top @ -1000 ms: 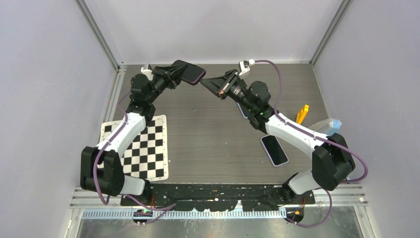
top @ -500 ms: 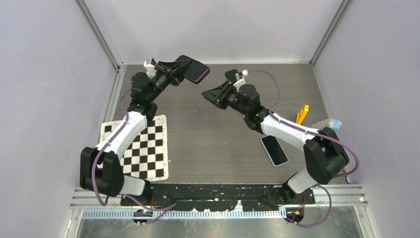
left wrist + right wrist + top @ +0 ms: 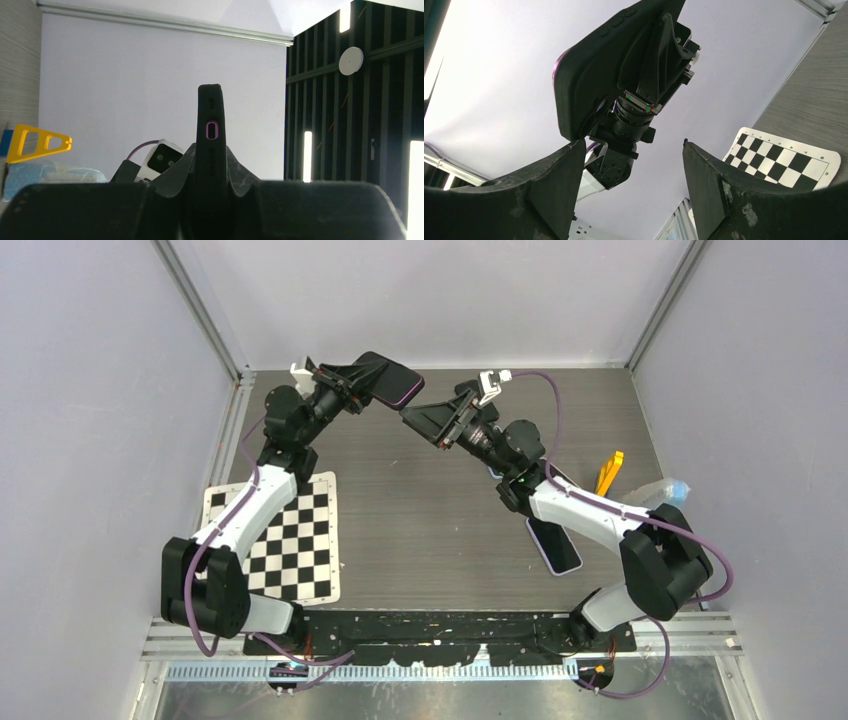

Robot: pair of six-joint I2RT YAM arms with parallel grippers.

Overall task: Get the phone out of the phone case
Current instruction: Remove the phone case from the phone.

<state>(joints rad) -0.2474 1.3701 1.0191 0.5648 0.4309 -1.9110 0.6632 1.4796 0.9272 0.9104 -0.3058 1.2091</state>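
Observation:
The phone case (image 3: 393, 381) is black, and the purple phone shows at its rim and through a side cutout (image 3: 212, 129). My left gripper (image 3: 352, 377) is shut on it and holds it up in the air over the table's far side, edge-on in the left wrist view. My right gripper (image 3: 408, 413) hovers just right of and below the case's free end. Its jaws stand wide apart with nothing between them. In the right wrist view the case (image 3: 589, 75) looms above the left finger (image 3: 559, 175) of the right gripper (image 3: 633, 145).
A second dark phone (image 3: 562, 555) lies on the table at the right, partly under my right arm. A yellow tool (image 3: 610, 470) and a clear bluish item (image 3: 668, 492) sit at the right edge. A checkerboard mat (image 3: 290, 535) lies at the left.
My right gripper has opened wide, after pulling back briefly and returning close under the case's free end. The left gripper raised the case a little and has kept its grip.

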